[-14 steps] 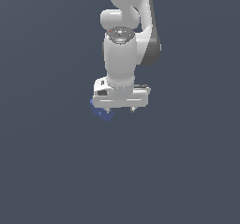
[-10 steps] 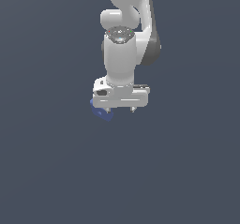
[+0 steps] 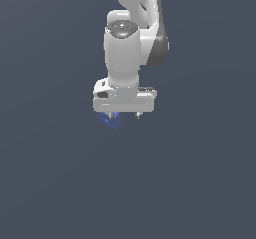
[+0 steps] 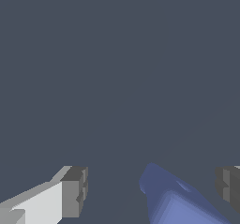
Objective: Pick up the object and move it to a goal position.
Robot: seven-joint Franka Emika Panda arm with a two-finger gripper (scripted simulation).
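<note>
- The plain dark grey-blue surface (image 3: 200, 183) is filling the background of both views, with nothing on it to mark an edge.
- The white arm (image 3: 125, 48) is reaching down from the top of the exterior view, its thick wrist segment standing nearly upright and a darker joint showing on the exterior view's right side.
- The pincer (image 3: 124, 115) is hanging below the wide white hand block, its two fingertips pointing downward and set well apart, so it is standing released.
- In the wrist view, one finger (image 4: 72, 192) is showing with a white body and a grey pad, while the other grey pad is sitting at the opposite edge of the picture.
- The blue object (image 3: 109, 119) is lying under the pincer, toward the exterior view's left, partly hidden by the hand block.
- In the wrist view the blue object (image 4: 180, 199) is sitting between the two fingers, nearer the far pad than the white-bodied one, with clear gaps on both sides and no pad touching it.
</note>
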